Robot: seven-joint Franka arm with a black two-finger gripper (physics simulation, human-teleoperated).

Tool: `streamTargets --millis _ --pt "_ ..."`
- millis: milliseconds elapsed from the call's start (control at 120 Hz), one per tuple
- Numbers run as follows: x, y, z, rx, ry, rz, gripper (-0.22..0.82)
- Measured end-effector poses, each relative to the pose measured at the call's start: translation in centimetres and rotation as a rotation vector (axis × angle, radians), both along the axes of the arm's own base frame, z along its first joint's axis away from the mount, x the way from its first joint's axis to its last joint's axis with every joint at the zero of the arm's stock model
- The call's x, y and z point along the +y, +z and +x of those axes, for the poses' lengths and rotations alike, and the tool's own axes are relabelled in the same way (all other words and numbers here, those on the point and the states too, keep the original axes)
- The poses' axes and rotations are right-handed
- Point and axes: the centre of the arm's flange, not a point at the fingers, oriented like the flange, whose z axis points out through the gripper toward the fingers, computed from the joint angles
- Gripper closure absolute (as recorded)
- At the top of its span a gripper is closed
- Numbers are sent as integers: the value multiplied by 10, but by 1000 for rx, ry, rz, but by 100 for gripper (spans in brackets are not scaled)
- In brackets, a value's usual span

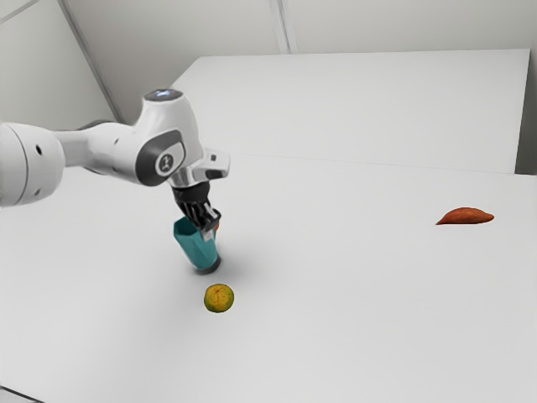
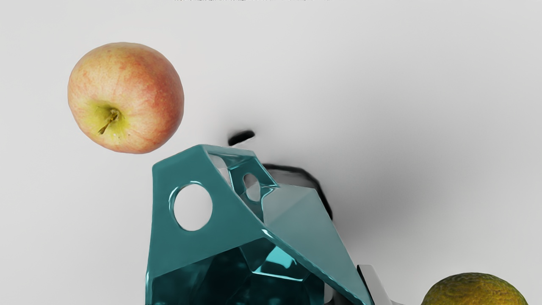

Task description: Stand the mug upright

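I'm watching the mug [image 1: 197, 245] leaning over the table [image 1: 352, 302], its mouth tipping toward the exterior view's left and its dark base sitting lower, close to the tabletop; whether that base is touching, I can't tell. It isn't standing upright, so I'm judging the job as unfinished. My gripper [image 1: 208, 234] is holding it by the wall near the mouth, one finger [image 2: 373, 283] pressing outside and the other reaching inside, closed down to about the wall's thickness. That narrow pinch is what I'm worrying about most: with the weight hanging to one side, the mug could be pivoting between the pads as I'm righting it, and the slick-looking, faceted wall could be slipping free. If I'm letting go while it's leaning like this, it will likely be toppling onto its side. If I'm driving down too hard, the base edge could be catching and twisting the mug out of my hold. Farther out, the citrus fruit [image 1: 219, 298] is resting near the base and could be getting nudged into a roll, while the apple [image 2: 126, 97] is sitting just beside the handle [image 2: 228, 186], where a swing could be knocking it. The sweet potato [image 1: 466, 217] is lying well apart, posing little risk.
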Motion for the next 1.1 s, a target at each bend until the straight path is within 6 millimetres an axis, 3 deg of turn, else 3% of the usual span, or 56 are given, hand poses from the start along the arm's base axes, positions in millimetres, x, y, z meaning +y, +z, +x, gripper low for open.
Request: streamTargets --millis 308,433,542,675,817,950,1100 --pt "-2 -16 5 -11 70 -2 77" --pt "-3 -15 5 -16 96 -13 51" --pt "-5 -2 5 -39 112 -19 31" --pt "-15 50 2 -97 134 -51 16" --pt "-24 135 21 -147 156 -103 8" --pt "-16 200 27 -175 177 -117 5" --pt "1 242 21 -156 210 -114 2"
